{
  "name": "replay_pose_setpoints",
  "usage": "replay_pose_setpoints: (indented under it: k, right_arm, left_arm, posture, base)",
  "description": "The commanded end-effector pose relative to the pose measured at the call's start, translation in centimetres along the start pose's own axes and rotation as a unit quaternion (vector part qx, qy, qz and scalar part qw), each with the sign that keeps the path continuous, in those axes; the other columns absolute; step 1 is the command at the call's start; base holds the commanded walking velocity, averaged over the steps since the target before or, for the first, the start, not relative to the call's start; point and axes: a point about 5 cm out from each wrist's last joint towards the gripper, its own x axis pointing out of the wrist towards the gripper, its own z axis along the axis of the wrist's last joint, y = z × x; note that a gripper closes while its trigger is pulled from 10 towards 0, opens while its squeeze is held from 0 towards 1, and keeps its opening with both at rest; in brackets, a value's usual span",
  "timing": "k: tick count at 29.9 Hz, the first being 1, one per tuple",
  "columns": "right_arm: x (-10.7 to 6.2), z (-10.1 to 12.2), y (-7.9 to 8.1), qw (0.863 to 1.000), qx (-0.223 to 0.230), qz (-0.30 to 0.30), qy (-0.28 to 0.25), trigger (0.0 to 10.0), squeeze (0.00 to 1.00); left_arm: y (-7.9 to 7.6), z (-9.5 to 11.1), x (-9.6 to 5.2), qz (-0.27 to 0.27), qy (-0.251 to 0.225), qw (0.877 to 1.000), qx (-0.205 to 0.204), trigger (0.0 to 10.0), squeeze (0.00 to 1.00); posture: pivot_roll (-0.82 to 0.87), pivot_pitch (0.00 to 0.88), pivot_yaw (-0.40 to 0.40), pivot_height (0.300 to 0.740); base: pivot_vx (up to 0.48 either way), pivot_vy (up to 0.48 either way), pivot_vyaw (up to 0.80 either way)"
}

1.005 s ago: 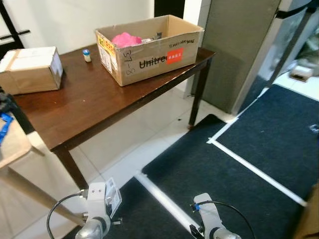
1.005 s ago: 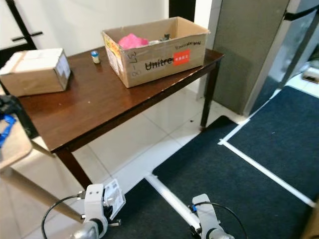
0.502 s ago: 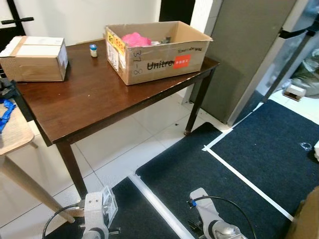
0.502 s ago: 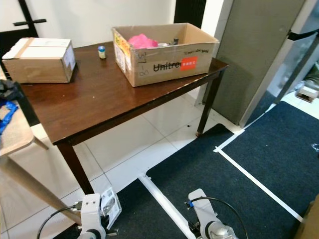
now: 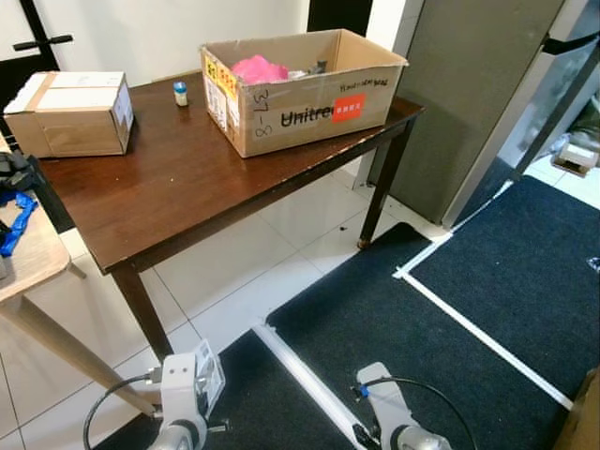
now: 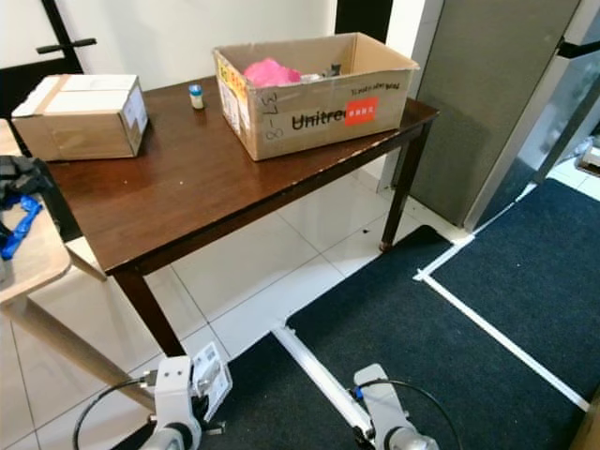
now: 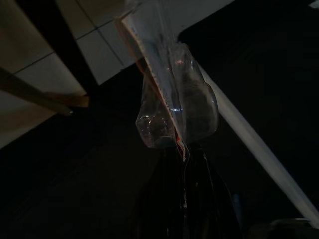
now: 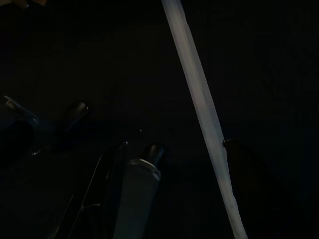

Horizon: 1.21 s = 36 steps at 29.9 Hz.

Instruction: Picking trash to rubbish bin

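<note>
A dark wooden tabletop (image 5: 178, 178) fills the upper left, carrying an open cardboard box (image 5: 305, 89). The left tool (image 7: 182, 164) is closed on a clear plastic blister pack. Whether the right tool's fingers are open cannot be told.

Readable text on the cardboard box

The open cardboard box (image 6: 314, 89) on the table carries "Unitree" in black print on its long side, with a red label beside it too small to read. A handwritten "37-8" stands near the corner.

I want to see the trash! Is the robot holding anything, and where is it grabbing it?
Yes. The left gripper pinches a clear plastic blister pack by one end, so the pack sticks out past the fingers. The right arm hangs idle.
</note>
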Motion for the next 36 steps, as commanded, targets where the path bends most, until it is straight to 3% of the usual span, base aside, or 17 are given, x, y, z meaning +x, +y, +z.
replay_pose_setpoints:
  k: [1,11,36]
  right_arm:
    - [0.0,-0.5,0.1,1.0,0.01,0.0,0.007,10.0,0.0]
    - [0.3,0.6,0.3,1.0,0.003,0.006,-0.003,10.0,0.0]
    - [0.0,0.0,-0.1,1.0,0.004,-0.001,-0.001,10.0,0.0]
  left_arm:
    - [0.8,-0.5,-0.4,0.007,0.012,1.0,0.008,10.0,0.0]
    - [0.7,-0.9,-0.6,0.011,0.012,1.0,0.007,10.0,0.0]
    - [0.2,0.1,0.2,0.021,0.014,1.0,-0.006,10.0,0.0]
  posture:
    - [0.04,0.105,-0.048,0.74]
    - [0.04,0.108,-0.061,0.74]
    - [0.0,0.118,-0.049,0.74]
  base:
    - [0.0,0.0,0.0]
    - [0.0,0.0,0.0]
    - [0.0,-0.31,0.0]
